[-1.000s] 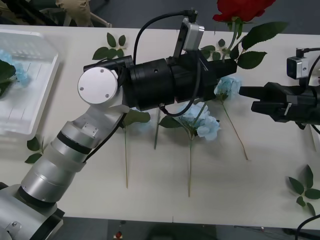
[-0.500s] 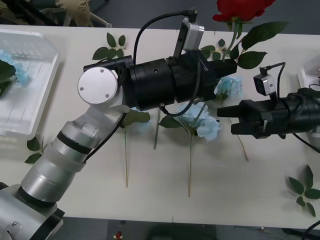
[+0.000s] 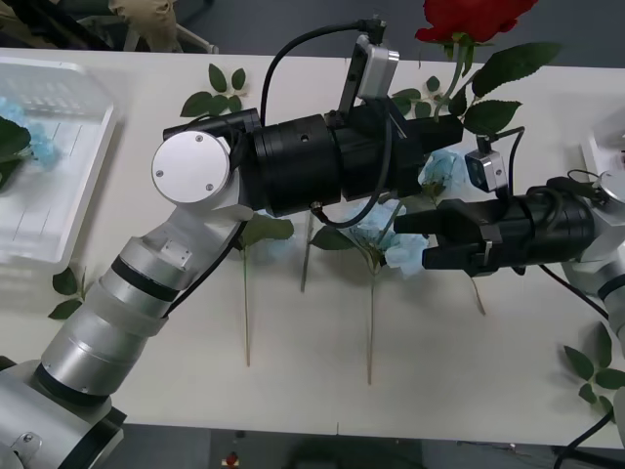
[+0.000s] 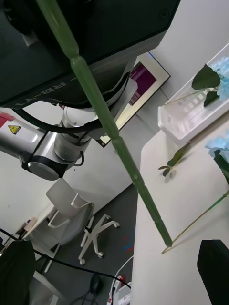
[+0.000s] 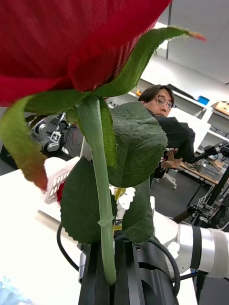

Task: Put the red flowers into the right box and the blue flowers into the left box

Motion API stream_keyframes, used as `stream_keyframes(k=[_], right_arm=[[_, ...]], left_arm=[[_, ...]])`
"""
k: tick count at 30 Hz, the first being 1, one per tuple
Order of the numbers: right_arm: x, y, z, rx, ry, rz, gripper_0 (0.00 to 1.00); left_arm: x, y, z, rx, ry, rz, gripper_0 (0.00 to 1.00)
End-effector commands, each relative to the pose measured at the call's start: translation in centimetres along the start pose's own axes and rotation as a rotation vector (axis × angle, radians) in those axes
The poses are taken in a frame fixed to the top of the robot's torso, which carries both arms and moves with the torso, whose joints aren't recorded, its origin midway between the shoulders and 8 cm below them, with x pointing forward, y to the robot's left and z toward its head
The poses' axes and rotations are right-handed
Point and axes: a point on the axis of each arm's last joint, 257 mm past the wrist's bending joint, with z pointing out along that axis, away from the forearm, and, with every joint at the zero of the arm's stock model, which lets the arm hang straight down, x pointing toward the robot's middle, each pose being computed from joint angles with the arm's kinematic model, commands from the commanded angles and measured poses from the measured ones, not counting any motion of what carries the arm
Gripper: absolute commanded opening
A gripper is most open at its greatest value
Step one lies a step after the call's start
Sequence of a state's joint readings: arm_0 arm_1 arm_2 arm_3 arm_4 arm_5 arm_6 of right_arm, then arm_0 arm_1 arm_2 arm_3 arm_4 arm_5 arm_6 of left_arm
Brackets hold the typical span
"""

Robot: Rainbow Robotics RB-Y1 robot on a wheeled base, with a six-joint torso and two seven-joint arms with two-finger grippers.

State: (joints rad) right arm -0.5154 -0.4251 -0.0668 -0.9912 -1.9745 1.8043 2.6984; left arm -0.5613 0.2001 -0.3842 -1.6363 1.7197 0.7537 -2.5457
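My left gripper (image 3: 444, 125) reaches across the table and is shut on the stem of a red flower (image 3: 474, 18), bloom upward; the bloom (image 5: 71, 43) and its leaves hang close over the black fingers (image 5: 95, 267). My right gripper (image 3: 410, 239) is open, hovering over the blue flowers (image 3: 395, 239) lying mid-table, just below the left gripper. The held green stem (image 4: 102, 116) slants down close in front of the right wrist camera, with its cut end free. Another blue flower (image 3: 449, 166) lies behind. The left box (image 3: 68, 186) holds a blue flower (image 3: 24, 137). A thin edge of the right box (image 3: 598, 147) shows.
Loose green leaf sprigs lie at the back (image 3: 220, 93), beside the left box (image 3: 66, 293) and at the front right (image 3: 596, 371). Long thin stems (image 3: 371, 322) stretch toward the table's front edge. The left arm's black forearm (image 3: 322, 166) spans the middle.
The right arm has swept leftward from the right edge to over the blue flowers, its gripper now under the left gripper. The left arm and the rose have stayed still.
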Motion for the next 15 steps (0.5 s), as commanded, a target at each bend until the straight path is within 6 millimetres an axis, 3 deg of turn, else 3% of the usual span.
stream_keyframes(k=[1, 15], right_arm=[[-1.8, -0.2, 1.4, -0.005, -0.022, -0.052, 1.00], [-2.5, -1.4, 3.6, 0.013, -0.043, -0.056, 1.00]], left_arm=[[-1.6, -1.3, 0.4, 0.025, -0.023, 0.093, 0.00], [-1.6, -1.3, 0.4, 0.025, -0.023, 0.093, 0.00]])
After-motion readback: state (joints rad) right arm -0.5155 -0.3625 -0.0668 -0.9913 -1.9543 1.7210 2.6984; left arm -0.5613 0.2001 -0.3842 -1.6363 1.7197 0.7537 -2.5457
